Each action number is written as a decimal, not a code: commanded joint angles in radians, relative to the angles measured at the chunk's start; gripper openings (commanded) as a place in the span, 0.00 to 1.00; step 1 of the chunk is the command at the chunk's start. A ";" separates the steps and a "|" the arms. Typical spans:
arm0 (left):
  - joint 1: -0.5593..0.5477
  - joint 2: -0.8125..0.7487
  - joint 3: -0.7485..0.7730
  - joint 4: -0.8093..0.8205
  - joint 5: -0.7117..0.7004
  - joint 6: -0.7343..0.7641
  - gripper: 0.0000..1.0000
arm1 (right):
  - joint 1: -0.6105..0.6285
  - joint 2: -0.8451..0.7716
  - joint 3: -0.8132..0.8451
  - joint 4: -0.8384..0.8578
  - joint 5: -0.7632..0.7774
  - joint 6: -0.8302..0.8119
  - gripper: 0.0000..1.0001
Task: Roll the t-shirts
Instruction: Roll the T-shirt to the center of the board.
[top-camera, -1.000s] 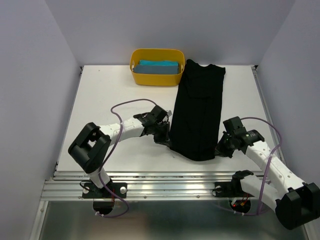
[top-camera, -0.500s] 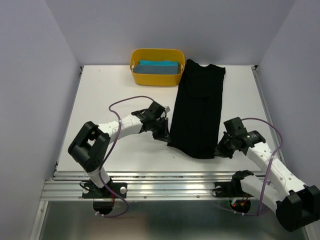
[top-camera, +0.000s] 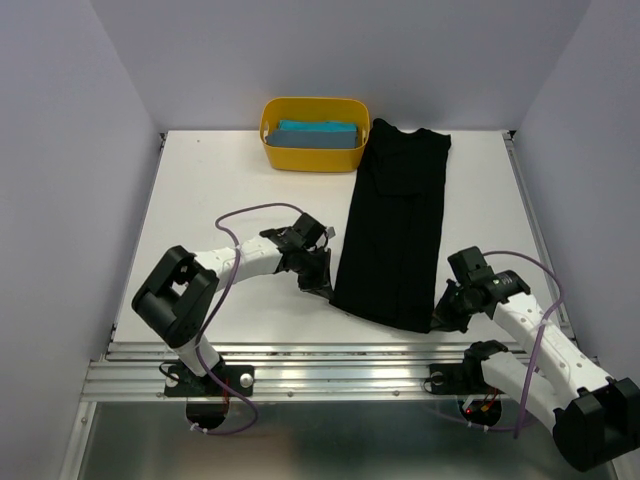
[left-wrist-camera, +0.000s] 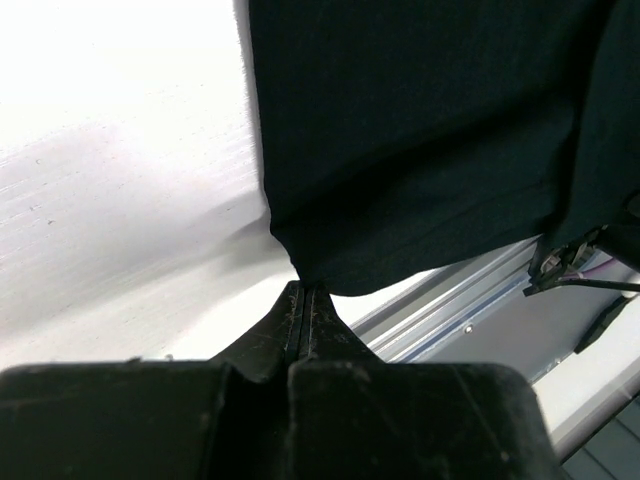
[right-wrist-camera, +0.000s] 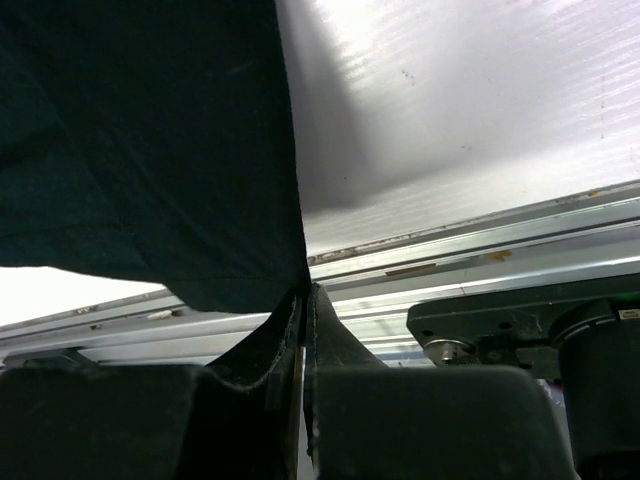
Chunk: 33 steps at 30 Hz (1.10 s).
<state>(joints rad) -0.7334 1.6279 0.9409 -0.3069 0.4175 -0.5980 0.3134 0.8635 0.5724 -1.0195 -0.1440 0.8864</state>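
Shows the black t-shirt (top-camera: 395, 225) folded into a long strip, centre-right in the top view, with the collar end toward the upper frame beside the yellow tub (top-camera: 268, 140) and the hem end toward the lower frame. Places the teal t-shirt (top-camera: 318, 135) folded inside that tub, upper centre. Pinches the 2 hem corners: left gripper (top-camera: 322, 285) closed tight on the lower-left corner, right gripper (top-camera: 443, 312) closed tight on the lower-right corner, cloth caught between the fingertips in both wrist views. Holds the hem slightly off the table (top-camera: 220, 200), judging by the shadow beneath. Marks, by judgement, the start of rolling shirt 1 of 2. Calls next for turning the hem over toward the collar, both corners level, to start a tight, straight roll.
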 joint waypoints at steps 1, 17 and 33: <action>-0.004 -0.033 0.006 -0.015 -0.005 0.027 0.00 | -0.008 -0.009 -0.005 -0.056 0.001 -0.021 0.01; -0.004 0.016 0.159 -0.038 -0.057 -0.002 0.00 | -0.008 0.058 0.092 0.009 0.096 0.022 0.01; 0.012 0.118 0.251 -0.008 -0.095 -0.008 0.00 | -0.008 0.180 0.158 0.117 0.242 0.043 0.01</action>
<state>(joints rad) -0.7280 1.7481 1.1343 -0.3267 0.3389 -0.6071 0.3134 1.0355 0.6930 -0.9539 0.0406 0.9131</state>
